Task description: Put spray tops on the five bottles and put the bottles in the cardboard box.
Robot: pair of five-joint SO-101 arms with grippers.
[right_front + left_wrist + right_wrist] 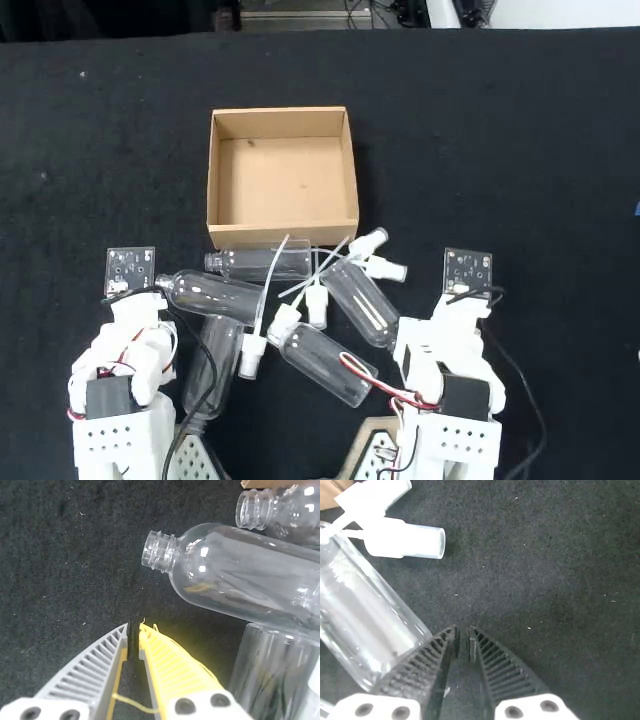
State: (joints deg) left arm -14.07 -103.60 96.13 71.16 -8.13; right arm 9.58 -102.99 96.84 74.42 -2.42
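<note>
Five bottles [215,293] lie jumbled on the bench [520,150] just before the cardboard box [283,233], spray tops [385,268] among them.
On the left gripper [134,630] and right gripper [462,632] the jaws are all but closed, empty. The bottles look light, slick, apt to roll (thin clear plastic); grip near the neck.

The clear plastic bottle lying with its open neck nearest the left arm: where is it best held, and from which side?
Probably grip the clear plastic bottle just behind its shoulder, from above, the left hand spanning its width. It lies on its side on the black table; the threaded neck must stay free, and other bottles crowd its base.
</note>
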